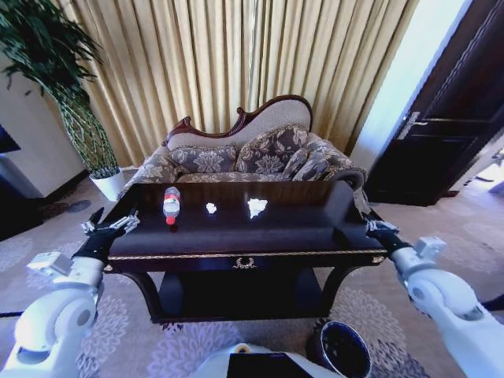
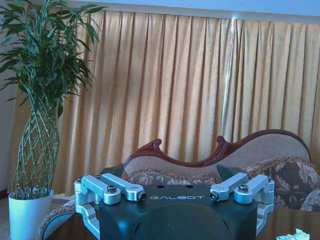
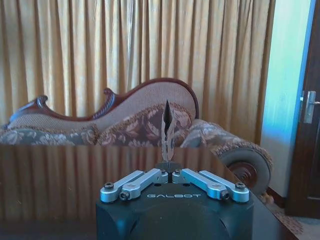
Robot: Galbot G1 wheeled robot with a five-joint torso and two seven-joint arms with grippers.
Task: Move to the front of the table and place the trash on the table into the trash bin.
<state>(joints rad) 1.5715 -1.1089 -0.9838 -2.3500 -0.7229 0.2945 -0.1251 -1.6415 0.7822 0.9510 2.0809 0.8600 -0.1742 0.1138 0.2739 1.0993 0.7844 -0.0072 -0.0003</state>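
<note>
The robot stands before the dark glossy table [image 1: 315, 228], which has gold trim along its front edge. On the tabletop, a clear plastic bottle [image 1: 171, 204] with a white and red label and red cap lies on the left part. To its right is a small white paper wad [image 1: 211, 208], and further right a bigger crumpled paper wad [image 1: 257, 207]; the three things are apart from each other. The trash bin [image 1: 341, 350], round and dark, is on the carpet near the robot, under the right front of the table. The left gripper [image 1: 110, 227] is at the left edge of the table, its fingers spread wide and holding nothing. The right gripper [image 1: 376, 226] is at the right edge, its fingers pressed together with a thin scrap between them. Behind the table is a patterned sofa [image 1: 252, 153], and a potted plant [image 1: 67, 87] is far left.
</note>
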